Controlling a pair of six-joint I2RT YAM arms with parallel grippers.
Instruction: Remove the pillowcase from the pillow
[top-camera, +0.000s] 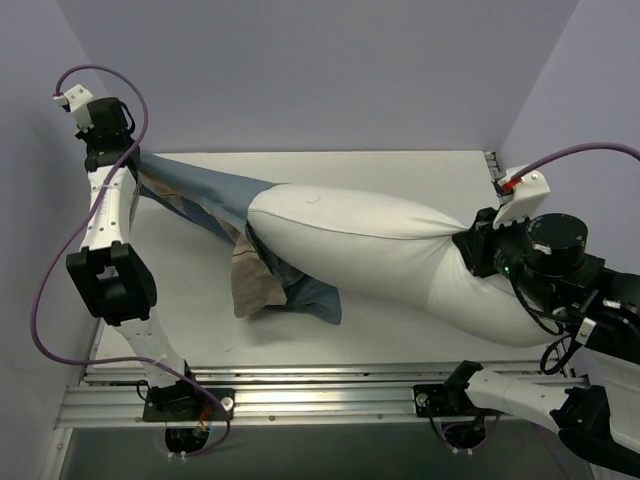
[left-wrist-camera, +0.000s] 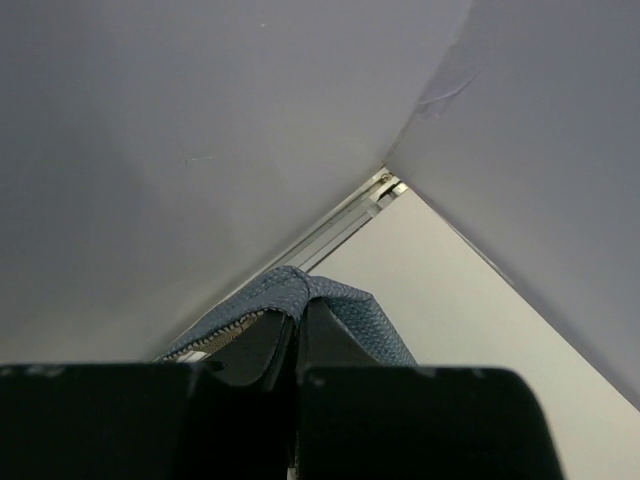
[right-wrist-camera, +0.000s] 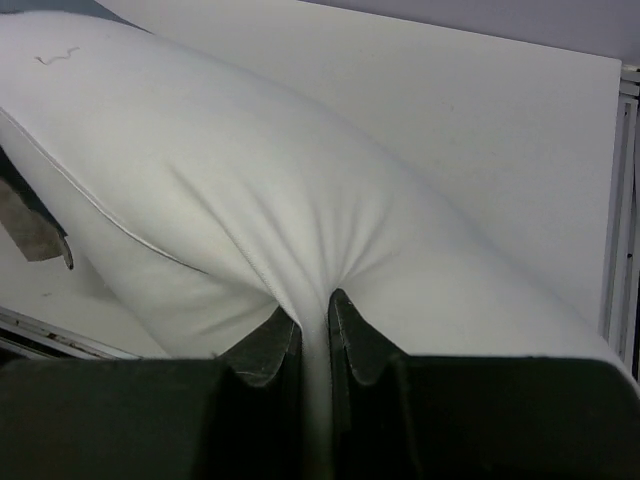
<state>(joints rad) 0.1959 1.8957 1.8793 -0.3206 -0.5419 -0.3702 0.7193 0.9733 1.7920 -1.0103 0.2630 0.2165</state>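
The white pillow lies stretched across the table, most of it bare. The blue and tan pillowcase still wraps its left end and trails toward the far left corner, with a loose part bunched in front. My left gripper is shut on the pillowcase's edge and holds it taut near the left wall. My right gripper is shut on a pinch of the pillow at its right side, the cloth puckered between the fingers.
Grey walls close in the table at the back and both sides. A metal rail runs along the near edge. The right arm's body sits over the pillow's right end.
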